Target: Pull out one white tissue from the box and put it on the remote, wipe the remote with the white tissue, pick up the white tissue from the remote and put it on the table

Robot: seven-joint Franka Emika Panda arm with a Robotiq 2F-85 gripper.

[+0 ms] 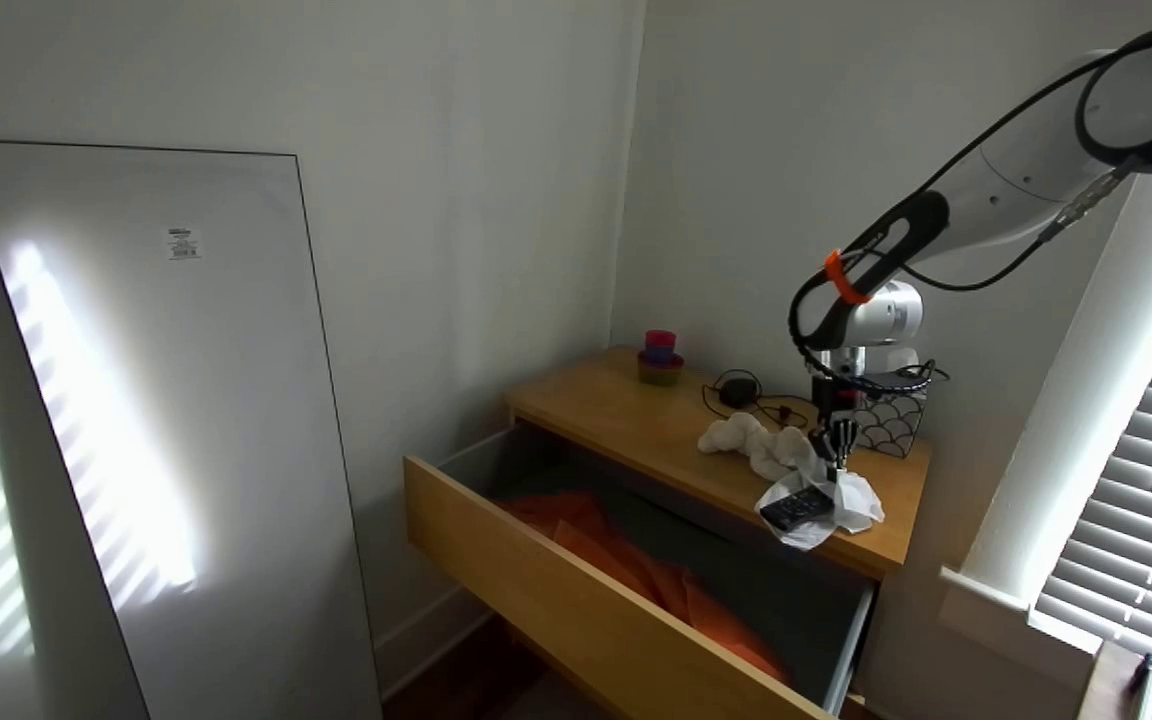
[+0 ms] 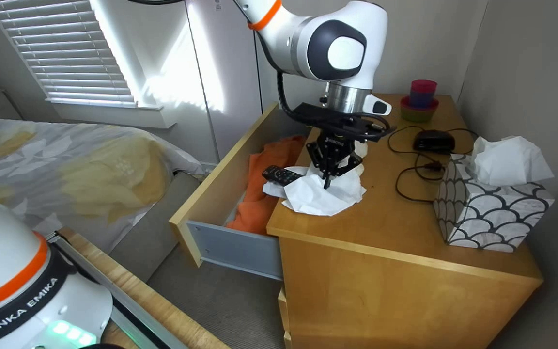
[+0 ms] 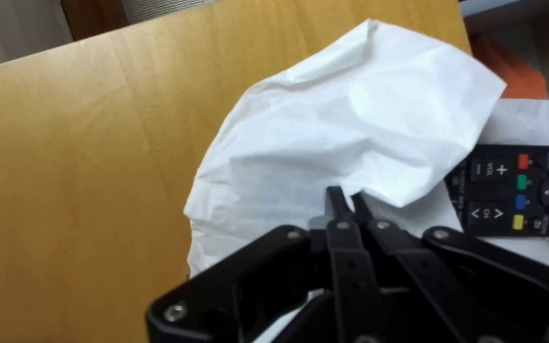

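In an exterior view, the black TV remote [image 2: 281, 175] lies just left of the pincer [image 2: 327, 183], long axis aimed at its tips, jutting past the wooden bench [image 2: 395, 218]. The narrowed pincer seems to pinch thin, creased white tissue [image 2: 315, 196] spread there; 4 coloured buttons [image 3: 521, 182] stud the flat remote.

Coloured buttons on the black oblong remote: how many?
4. Wrist view, top to bottom: red button, green button, blue button, yellow button. The black oblong remote is cut off there; more may be hidden.

White tissue [image 2: 318, 199] on table [image 2: 390, 229], remote control [image 2: 281, 175] touching it, jaws pointing down at it; tissue box [image 2: 492, 218] well apart.
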